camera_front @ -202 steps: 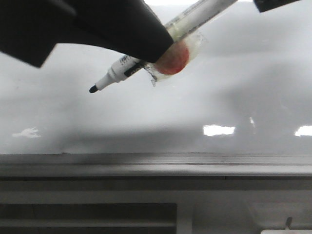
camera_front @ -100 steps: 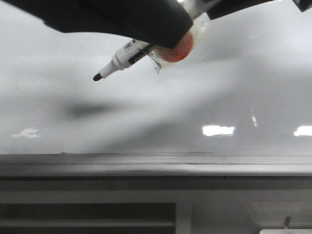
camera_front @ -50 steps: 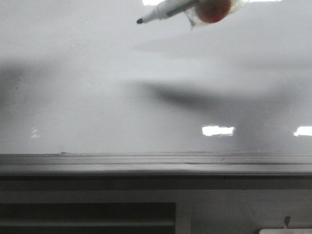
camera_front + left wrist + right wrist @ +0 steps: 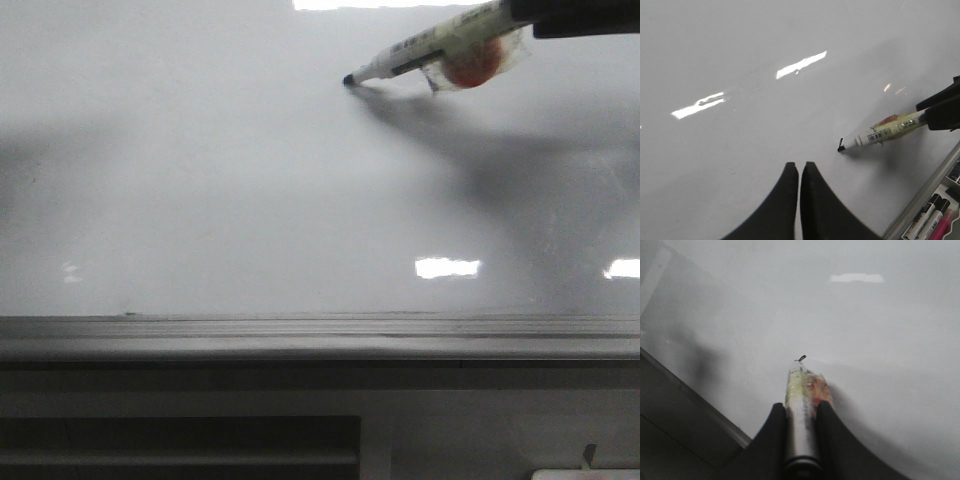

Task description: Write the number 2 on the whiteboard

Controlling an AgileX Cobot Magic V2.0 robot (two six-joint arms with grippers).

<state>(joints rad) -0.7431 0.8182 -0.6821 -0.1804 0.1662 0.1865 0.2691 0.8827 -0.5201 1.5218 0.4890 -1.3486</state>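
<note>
I see one whiteboard (image 4: 200,200), glossy white-grey and flat, with bright rectangular reflections and a grey metal ledge (image 4: 300,335) along its near edge. One marker pen (image 4: 430,45) has a white cylindrical barrel, a barcode label, crinkled clear tape and an orange-red lump at mid-barrel. In the front view its long axis runs from about 2 o'clock down to 8 o'clock, with the black tip (image 4: 349,79) on the board, toward 1 o'clock of that view. The right gripper (image 4: 801,407) has two smooth black tapered fingers clamped on the barrel from both sides. The left gripper (image 4: 799,167) hangs over bare board, its two black fingers pressed together with nothing between them. Of the number 2 (image 4: 840,145) I see a single short black stroke at the tip. Three further markers (image 4: 930,220) lie side by side beyond the board's edge.
</note>
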